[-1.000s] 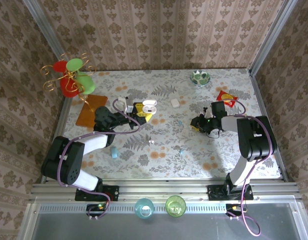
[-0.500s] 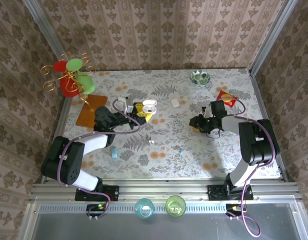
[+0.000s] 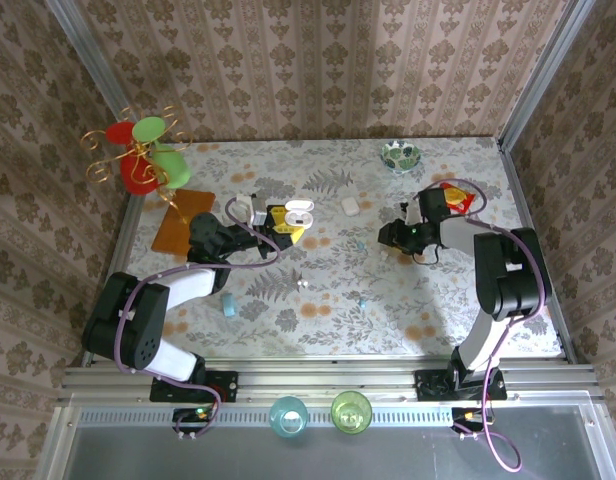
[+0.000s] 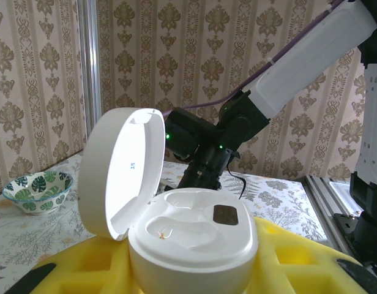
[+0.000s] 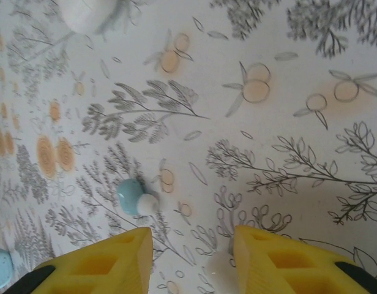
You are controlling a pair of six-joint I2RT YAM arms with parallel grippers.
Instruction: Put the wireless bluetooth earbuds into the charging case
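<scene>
The charging case (image 4: 194, 242) is white and round, its lid hinged up at 9 o'clock and two wells showing in the base; it sits between the yellow fingers (image 4: 292, 260) of the left gripper (image 4: 188, 272), which appear to be clamped on its base from either side, though the contact lies below the edge of the left wrist view; from above, the case (image 3: 299, 211) lies at 11 o'clock from the middle of the table (image 3: 438, 300), with the left gripper (image 3: 285, 222) just at its 7 o'clock. One of the wireless bluetooth earbuds (image 5: 134, 197), light blue with a white tip, lies on the flowered tabletop at 10 o'clock from the right gripper (image 5: 191, 236), just beyond one yellow finger and apart from it; that gripper's jaws stand well apart with a small white object on the tabletop between them; in the top view the right gripper (image 3: 386, 238) is at 3 o'clock from the case and well apart from it. A white pebble (image 5: 84, 12) lies at 11 o'clock in the right wrist view; from above it (image 3: 349, 205) sits between case and right gripper. A leaf-patterned bowl (image 3: 399, 155) stands at 1 o'clock by the back wall.
</scene>
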